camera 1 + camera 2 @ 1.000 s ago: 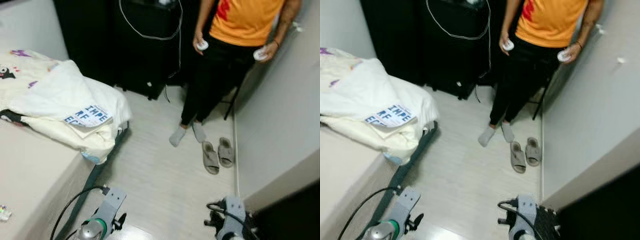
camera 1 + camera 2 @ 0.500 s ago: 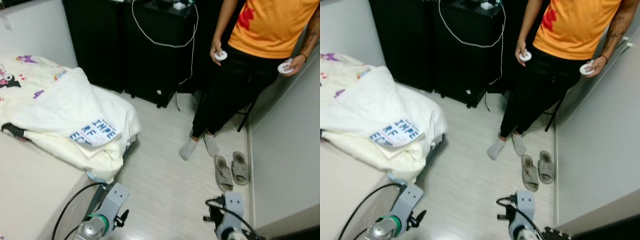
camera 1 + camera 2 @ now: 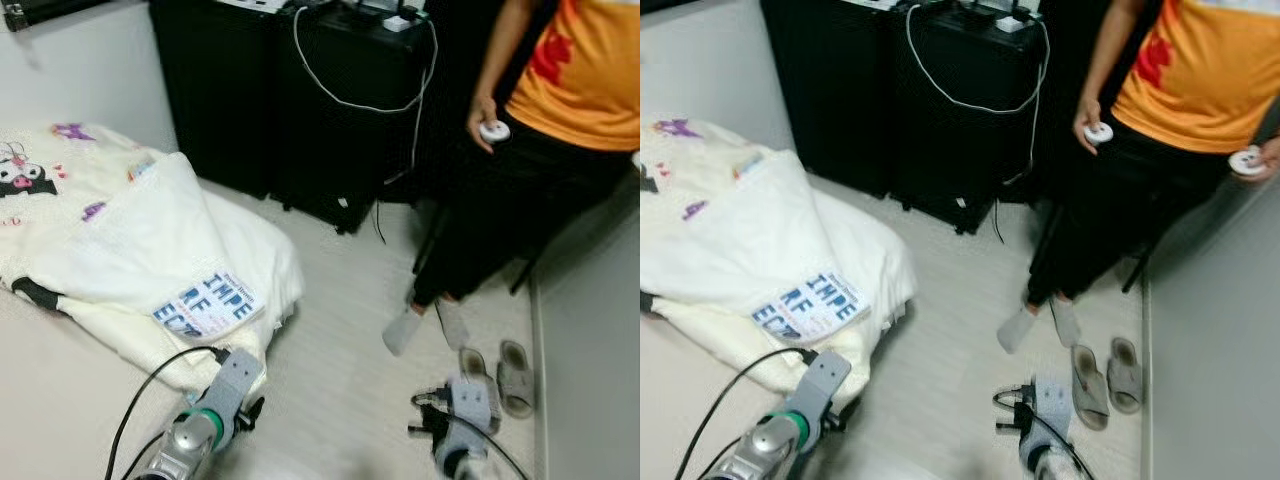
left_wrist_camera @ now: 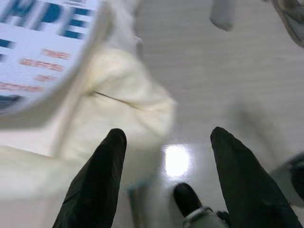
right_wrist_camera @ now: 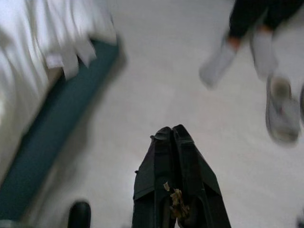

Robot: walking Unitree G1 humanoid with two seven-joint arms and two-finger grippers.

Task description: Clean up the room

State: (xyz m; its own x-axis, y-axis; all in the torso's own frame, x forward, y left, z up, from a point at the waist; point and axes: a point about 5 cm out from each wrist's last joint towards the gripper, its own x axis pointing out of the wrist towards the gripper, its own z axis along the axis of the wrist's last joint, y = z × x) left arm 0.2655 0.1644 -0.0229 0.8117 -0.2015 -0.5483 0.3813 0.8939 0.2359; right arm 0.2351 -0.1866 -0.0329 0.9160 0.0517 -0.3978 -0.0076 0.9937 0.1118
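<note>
Silver arms low in frame: left gripper (image 4: 164,142) fingers spread over the cream blanket (image 3: 150,240) edge, right gripper (image 5: 172,137) pressed together above pale floor (image 3: 340,350). Blanket fills left of frame on bed (image 3: 50,380), printed sheet (image 3: 205,306) on it. Slippers (image 3: 500,375) lower right, person (image 3: 520,170) upper right, black cabinet (image 3: 300,100) top centre.

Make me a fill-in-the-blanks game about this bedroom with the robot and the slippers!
1. The person beside the black cabinet wears an ______ shirt.
2. The pair of grey slippers lies on the pale ______.
3. The left claw has its two black fingers ______.
4. The white paper with big blue letters lies on the cream ______.

Missing words: orange; floor; open; blanket
</note>
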